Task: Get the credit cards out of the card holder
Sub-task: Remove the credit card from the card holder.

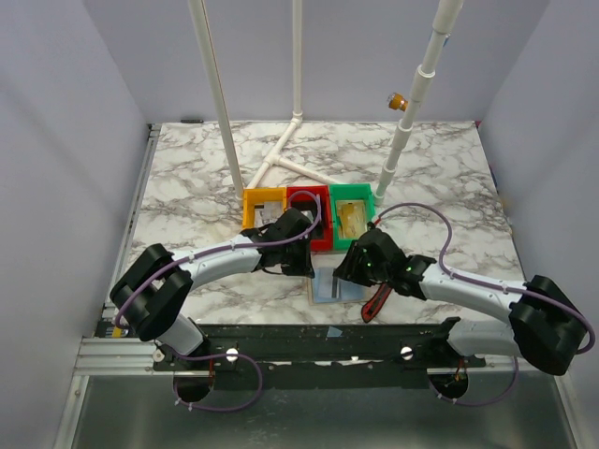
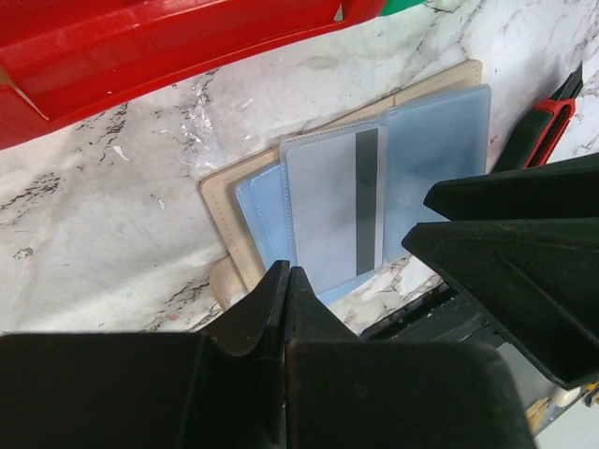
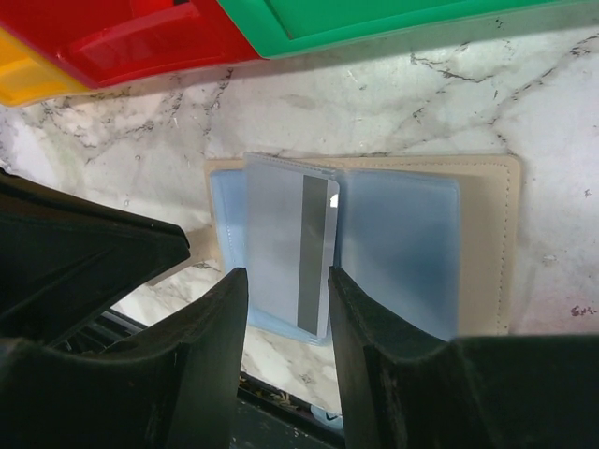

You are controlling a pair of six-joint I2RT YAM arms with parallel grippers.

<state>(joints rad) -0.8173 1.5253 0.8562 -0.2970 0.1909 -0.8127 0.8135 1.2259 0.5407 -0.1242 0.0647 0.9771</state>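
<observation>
right wrist view shows the card holder (image 3: 482,243) lying open and flat on the marble table (image 3: 421,103), tan cover down and blue-grey pockets up, directly under and ahead of the right gripper (image 3: 287,279). a pale card (image 3: 281,234) with a dark stripe down its length sits in the clear middle sleeve. its near end falls in the gap between the two black fingers (image 3: 360,355). the jaws stand partly apart, roughly as wide as the card's short side, with one finger along each long edge. whether the pads press those edges or hang just above them cannot be told. the card looks flat against the holder.

left wrist view has the left gripper (image 2: 286,281) with its jaws closed tight and nothing between them. its tips are at the near left corner of the holder, right at the edge of the blue pocket, and contact there cannot be made out. the right gripper is the black bulk over the holder's near right part.

top external view puts the holder between the two grippers near the table's front edge. it lies just in front of the red bin (image 1: 309,192) and green bin (image 1: 351,190), with the yellow bin (image 1: 264,193) further left. a red-and-black tool (image 1: 377,301) lies just right of the holder, beneath the right arm.
</observation>
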